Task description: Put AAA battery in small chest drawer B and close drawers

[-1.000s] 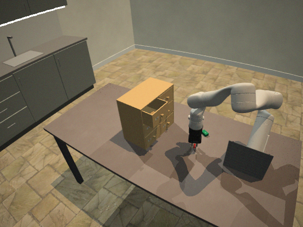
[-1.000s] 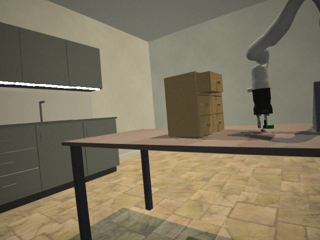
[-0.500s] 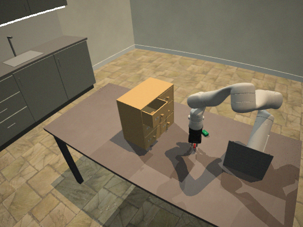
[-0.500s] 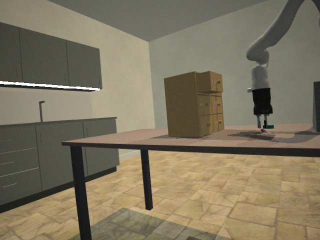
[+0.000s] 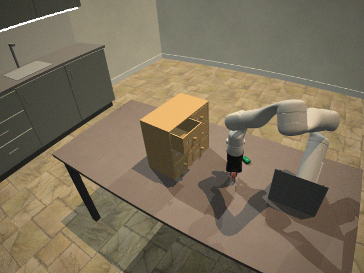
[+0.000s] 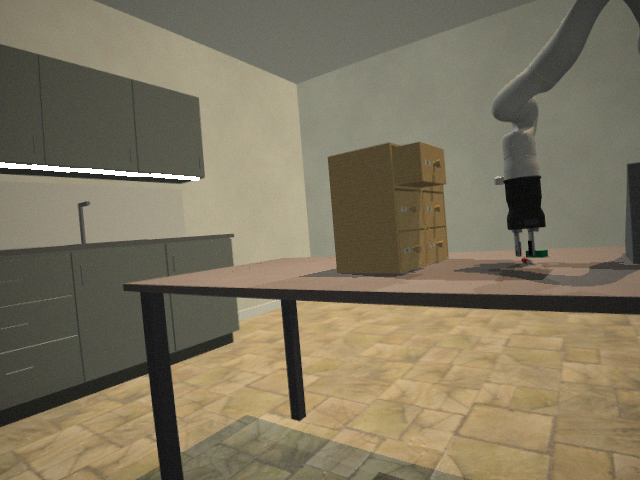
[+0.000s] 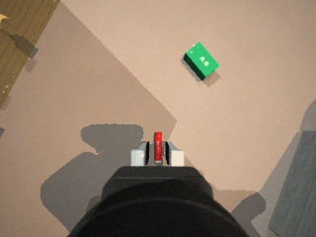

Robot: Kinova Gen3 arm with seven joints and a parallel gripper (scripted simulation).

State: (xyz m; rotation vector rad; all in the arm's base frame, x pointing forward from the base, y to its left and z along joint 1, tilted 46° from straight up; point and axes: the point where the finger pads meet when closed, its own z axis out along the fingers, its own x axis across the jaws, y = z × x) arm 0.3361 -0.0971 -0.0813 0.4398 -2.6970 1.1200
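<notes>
green rectangular block near the black-and-grey end effector, open air between it and the tan wooden chest, protruding top drawer obstructing the space before the chest's upper front

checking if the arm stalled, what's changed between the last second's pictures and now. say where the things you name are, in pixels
Nothing has visibly moved, been grasped or let go; a tiny finger shift would be too small to tell. The open gripper [image 5: 233, 179] [image 6: 524, 255] [image 7: 157, 149] is still over the red battery [image 5: 234, 175] [image 6: 524, 260] [image 7: 158, 145], and the upper drawer [image 5: 185, 143] [image 6: 432, 174] is still pulled out.
</notes>
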